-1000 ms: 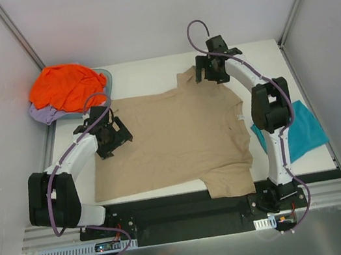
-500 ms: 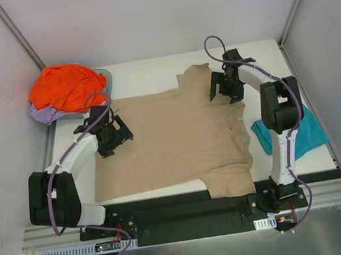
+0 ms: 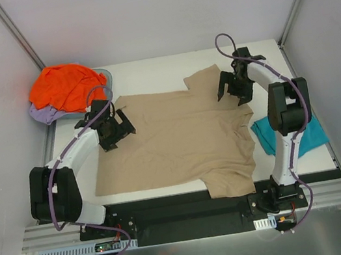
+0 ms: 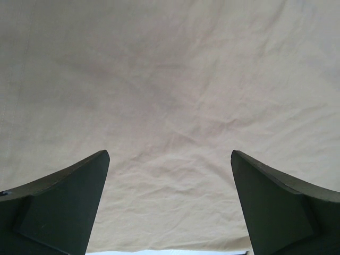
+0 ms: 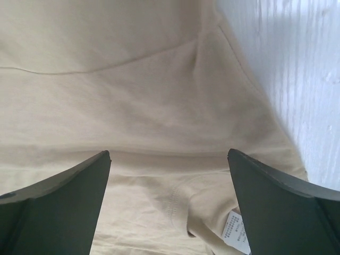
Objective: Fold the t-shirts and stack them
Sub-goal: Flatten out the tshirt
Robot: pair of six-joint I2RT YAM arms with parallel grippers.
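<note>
We see the tan t-shirt [image 3: 173, 143] spread flat on the white surface [image 3: 148, 77]; our left end effector [image 3: 114, 131] and right end effector [image 3: 232, 87] both gape wide over it, holding nothing.

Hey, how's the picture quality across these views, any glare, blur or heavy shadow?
Top external: even, soft light, tan t-shirt sharp, faint shadows. Left wrist: cloth crisp, fingers dark, little detail. Right wrist: bare table very bright, nearly washed out.
</note>
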